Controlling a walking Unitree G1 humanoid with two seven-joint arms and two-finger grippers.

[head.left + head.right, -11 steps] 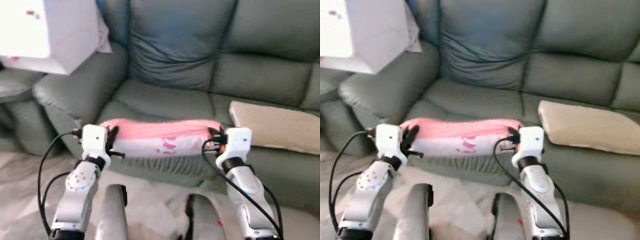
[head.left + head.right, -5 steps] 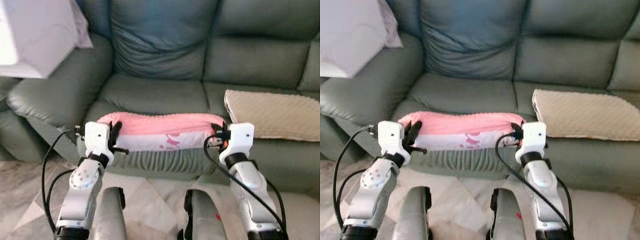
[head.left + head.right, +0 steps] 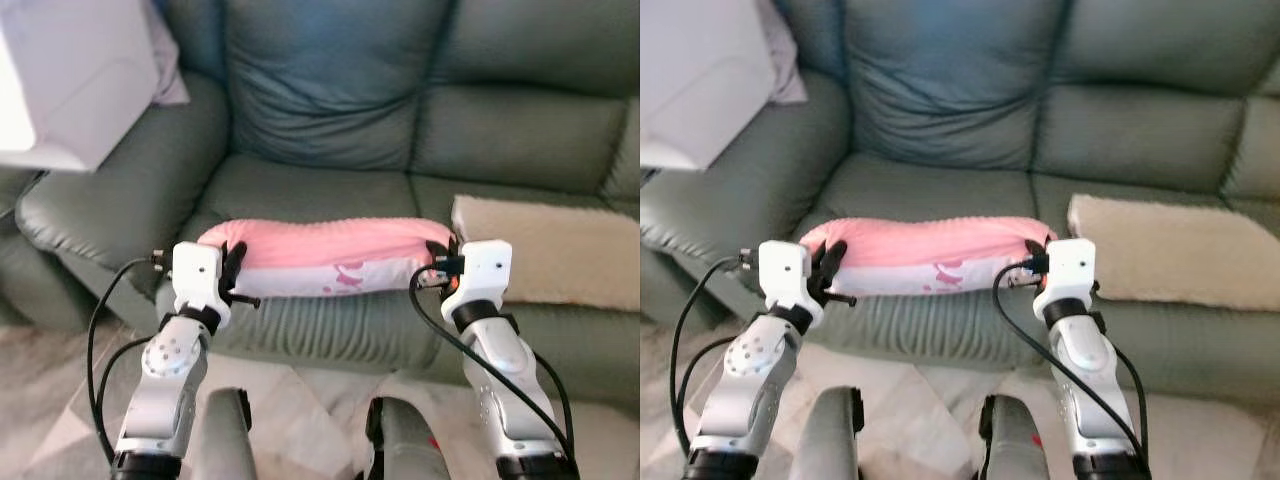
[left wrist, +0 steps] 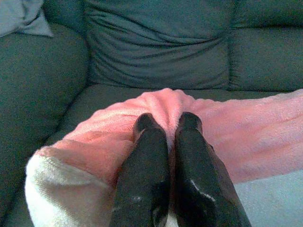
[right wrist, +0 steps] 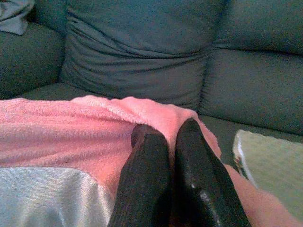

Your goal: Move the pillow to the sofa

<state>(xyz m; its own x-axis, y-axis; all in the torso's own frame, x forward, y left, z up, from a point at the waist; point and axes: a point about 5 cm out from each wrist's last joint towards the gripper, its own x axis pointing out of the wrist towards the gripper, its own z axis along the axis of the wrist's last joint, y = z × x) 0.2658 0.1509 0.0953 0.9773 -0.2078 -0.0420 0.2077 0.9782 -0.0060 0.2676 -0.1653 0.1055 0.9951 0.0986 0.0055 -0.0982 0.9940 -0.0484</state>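
Note:
A long pink and white pillow point(image 3: 325, 260) is held level between my two arms, over the front edge of the grey-green sofa point(image 3: 320, 190). My left gripper point(image 3: 235, 272) is shut on its left end, the black fingers point(image 4: 151, 142) pinching pink fabric. At the other end my right gripper point(image 3: 438, 265) is shut on the pillow point(image 5: 71, 137), its fingers point(image 5: 189, 142) pressed together on the fleece. The pillow point(image 3: 925, 255) hangs just above the seat cushion's front.
A beige cushion point(image 3: 550, 255) lies on the sofa seat to the right. A white box-like object point(image 3: 70, 80) stands over the left armrest point(image 3: 110, 200), with pale cloth behind it. Marble floor point(image 3: 290, 400) lies below, in front of the sofa.
The camera has come closer to the sofa and shifted. The pillow, still held at both ends, now sits slightly higher and further over the seat's front edge.

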